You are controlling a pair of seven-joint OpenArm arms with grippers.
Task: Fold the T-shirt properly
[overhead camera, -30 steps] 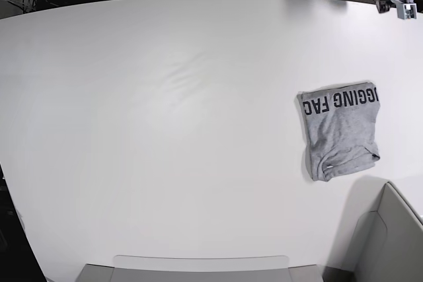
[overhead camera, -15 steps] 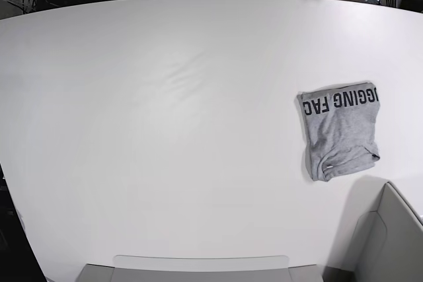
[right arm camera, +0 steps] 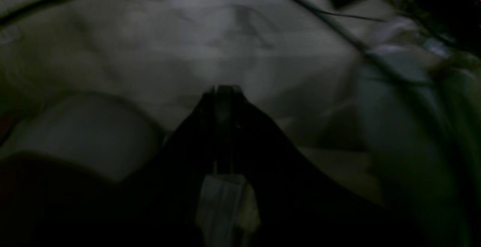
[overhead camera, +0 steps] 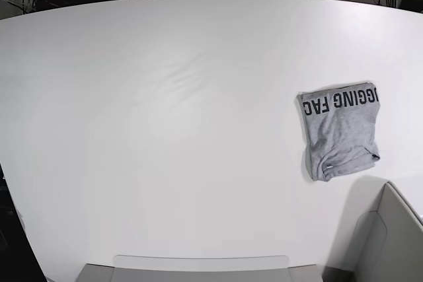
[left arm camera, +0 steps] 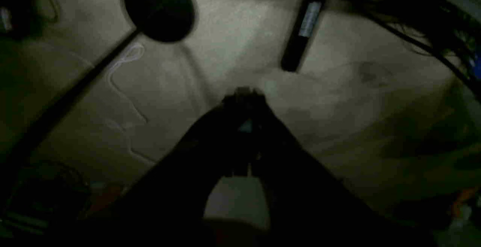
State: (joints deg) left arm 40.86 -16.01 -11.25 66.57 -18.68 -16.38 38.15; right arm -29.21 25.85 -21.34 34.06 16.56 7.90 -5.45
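Heather-grey T-shirt (overhead camera: 341, 130) folded into a compact rectangle at about 3 o'clock on the white surface (overhead camera: 165, 130), black block lettering along the far edge, a rumpled hem or sleeve fold at the near edge. Judged soft, light and limp: no stiffness to hold a shape, layers likely to slide over one another and sag open if lifted by a single point. Best taken, if touched again, by pinching through all layers at two corners of one edge, or pressed flat from above to smooth the slightly bulging near corner toward 5 o'clock. Not fragile; little risk beyond undoing the fold. Fold judged essentially complete, edges fairly square though the near edge looks a little uneven.

Left end effector (left arm camera: 244, 93) pressed together, holding nothing, seen in its dim wrist view over a floor with cables and a dark stand. Right end effector (right arm camera: 223, 89) likewise pressed together and empty, over a dim, blurred area with cables. Neither visible in the base view; both well apart from the T-shirt, off the surface beyond its 12 o'clock edge by the look of the cables there. No cloth in either wrist view.
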